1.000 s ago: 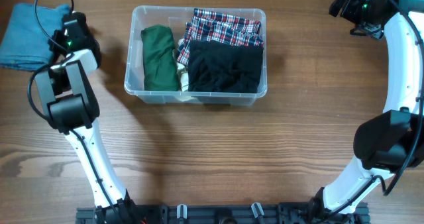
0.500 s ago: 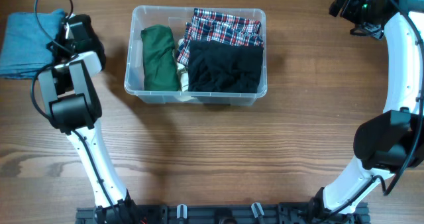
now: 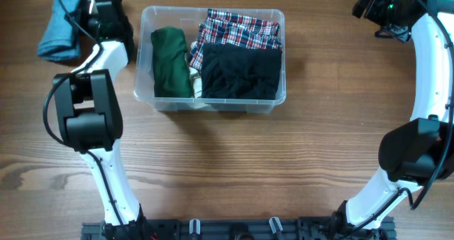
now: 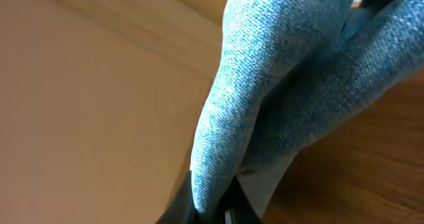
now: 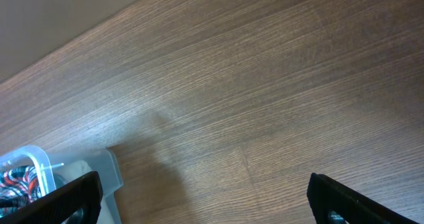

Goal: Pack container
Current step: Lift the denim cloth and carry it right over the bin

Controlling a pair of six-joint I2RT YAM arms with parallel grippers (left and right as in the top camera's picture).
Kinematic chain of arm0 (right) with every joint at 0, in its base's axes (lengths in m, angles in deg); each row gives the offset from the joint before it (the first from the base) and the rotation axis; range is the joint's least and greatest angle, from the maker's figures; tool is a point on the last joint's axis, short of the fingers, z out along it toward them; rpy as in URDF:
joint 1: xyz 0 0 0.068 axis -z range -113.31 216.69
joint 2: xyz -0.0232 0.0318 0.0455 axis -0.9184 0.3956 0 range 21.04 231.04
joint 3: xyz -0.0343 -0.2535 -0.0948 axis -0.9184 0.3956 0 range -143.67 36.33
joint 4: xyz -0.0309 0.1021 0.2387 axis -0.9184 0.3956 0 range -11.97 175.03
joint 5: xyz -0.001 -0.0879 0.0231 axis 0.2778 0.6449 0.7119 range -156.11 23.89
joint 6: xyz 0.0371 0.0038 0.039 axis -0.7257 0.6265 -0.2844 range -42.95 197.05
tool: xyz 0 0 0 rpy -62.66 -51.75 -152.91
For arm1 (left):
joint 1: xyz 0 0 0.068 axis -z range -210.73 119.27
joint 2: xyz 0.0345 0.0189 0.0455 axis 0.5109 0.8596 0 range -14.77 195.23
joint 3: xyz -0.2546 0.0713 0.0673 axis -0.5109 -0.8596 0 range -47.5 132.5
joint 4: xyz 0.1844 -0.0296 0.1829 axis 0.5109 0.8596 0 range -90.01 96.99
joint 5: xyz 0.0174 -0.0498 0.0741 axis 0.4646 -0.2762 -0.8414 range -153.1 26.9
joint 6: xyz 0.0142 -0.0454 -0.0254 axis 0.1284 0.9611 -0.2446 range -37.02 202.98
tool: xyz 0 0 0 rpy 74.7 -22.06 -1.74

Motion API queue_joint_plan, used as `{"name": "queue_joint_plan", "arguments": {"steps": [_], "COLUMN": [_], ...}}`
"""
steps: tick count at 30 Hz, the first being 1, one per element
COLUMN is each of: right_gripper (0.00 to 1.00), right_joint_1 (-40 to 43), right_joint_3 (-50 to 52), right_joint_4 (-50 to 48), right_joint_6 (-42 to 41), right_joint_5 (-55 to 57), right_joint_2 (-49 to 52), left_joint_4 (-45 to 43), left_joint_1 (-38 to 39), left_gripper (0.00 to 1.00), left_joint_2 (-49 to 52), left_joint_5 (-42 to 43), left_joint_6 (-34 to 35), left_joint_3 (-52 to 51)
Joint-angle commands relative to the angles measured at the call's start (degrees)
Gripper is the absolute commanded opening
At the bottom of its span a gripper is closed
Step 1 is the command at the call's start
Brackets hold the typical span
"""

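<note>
The clear plastic container (image 3: 144, 91) sits at the table's back middle. It holds a folded green cloth (image 3: 170, 61), a red plaid cloth (image 3: 241, 28) and a black cloth (image 3: 240, 71). My left gripper (image 3: 91, 7) is shut on a blue cloth (image 3: 61, 27), lifted just left of the container's back corner. In the left wrist view the blue cloth (image 4: 265, 85) hangs from the jaws (image 4: 215, 207) and covers the upper middle and right of the frame. My right gripper (image 5: 205, 191) is open and empty over bare table at the back right; the container's corner (image 5: 40, 168) shows at its left.
The right arm (image 3: 429, 69) curves along the right edge. The left arm's base link (image 3: 89, 119) stands at the table's front edge.
My left gripper has lifted the blue cloth off the back-left corner of the table and carried it right, toward the container. The right arm has not moved.
</note>
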Motion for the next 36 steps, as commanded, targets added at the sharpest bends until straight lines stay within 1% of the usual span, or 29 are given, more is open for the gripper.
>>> {"name": "queue_joint_plan", "arguments": {"steps": [1,6,14,19,22,25,29,31,34,36], "right_gripper": [1.00,1.00,1.00,1.00,1.00,1.00,1.00,1.00,1.00,1.00], "right_joint_1": [-0.3,-0.3,-0.3,-0.3,-0.3,-0.3,-0.3,-0.3,-0.3,-0.3], "right_joint_3": [0.2,0.2,0.2,0.2,0.2,0.2,0.2,0.2,0.2,0.2], "right_joint_4": [-0.2,-0.2,-0.2,-0.2,-0.2,-0.2,-0.1,-0.1,-0.2,-0.2], "right_joint_6": [-0.8,-0.8,-0.8,-0.8,-0.8,-0.8,-0.8,-0.8,-0.8,-0.8], "right_joint_5": [0.5,0.5,0.5,0.5,0.5,0.5,0.5,0.5,0.5,0.5], "right_joint_2": [0.3,0.3,0.3,0.3,0.3,0.3,0.3,0.3,0.3,0.3], "left_joint_4": [-0.2,3.9,5.7,8.2,14.7,23.7,32.7,37.2,42.0,43.8], "left_joint_1": [0.4,1.3,2.6,4.8,6.5,8.0,8.8,8.8,8.5,8.6], "left_gripper": [0.04,0.04,0.04,0.04,0.04,0.04,0.04,0.04,0.04,0.04], "left_joint_2": [-5.9,-7.3,-10.8,-16.3,-20.3,-24.6,-29.4,-32.0,-35.5,-37.3], "left_joint_5": [-5.1,-4.8,-5.3,-5.1,-1.8,5.1,15.7,23.2,33.8,39.8], "left_joint_6": [2.2,5.7,6.9,12.7,19.3,28.0,37.0,41.6,46.9,49.0], "left_joint_3": [0.5,0.5,0.5,0.5,0.5,0.5,0.5,0.5,0.5,0.5]}}
